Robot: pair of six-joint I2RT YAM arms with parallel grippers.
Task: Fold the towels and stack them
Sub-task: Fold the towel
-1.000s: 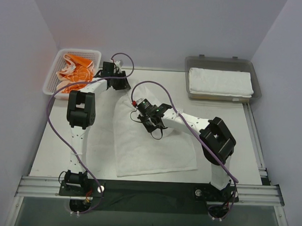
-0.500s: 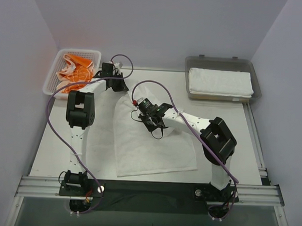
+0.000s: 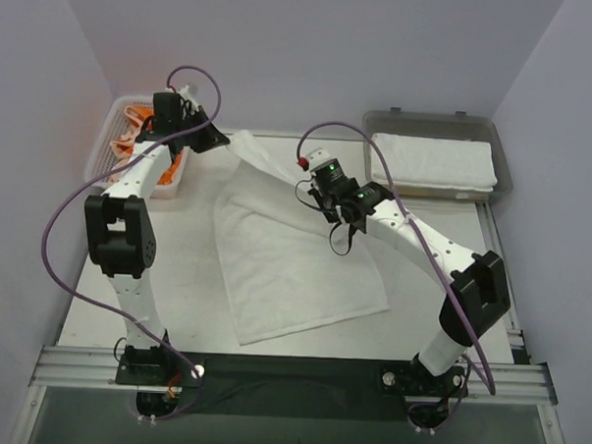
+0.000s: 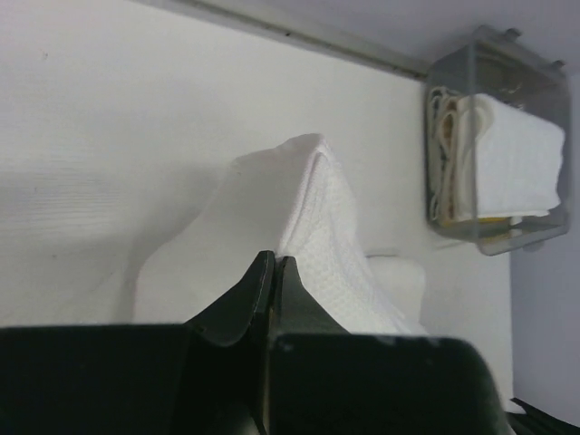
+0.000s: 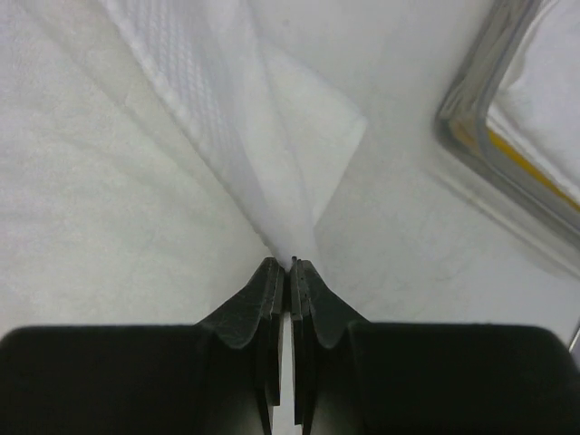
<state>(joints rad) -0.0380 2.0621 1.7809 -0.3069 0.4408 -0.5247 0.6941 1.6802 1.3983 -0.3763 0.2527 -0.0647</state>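
A large white towel (image 3: 294, 271) lies spread on the table, its far edge lifted off the surface. My left gripper (image 3: 221, 140) is shut on the towel's far left corner and holds it up next to the basket; the cloth hangs from its tips in the left wrist view (image 4: 335, 236). My right gripper (image 3: 334, 212) is shut on the far right corner, and the cloth drapes away from its tips (image 5: 208, 109). A folded white towel (image 3: 431, 161) lies in the grey tray (image 3: 428, 118). Orange-and-white towels (image 3: 134, 112) lie in the mesh basket (image 3: 105, 145).
The grey tray stands at the back right and also shows in the left wrist view (image 4: 494, 136) and the right wrist view (image 5: 480, 136). The basket stands at the back left, partly behind my left arm. Purple cables loop above both arms.
Both grippers have risen and moved toward the back and apart, the left one leftward and the right one rightward. The towel's far edge has lifted and stretched between them.
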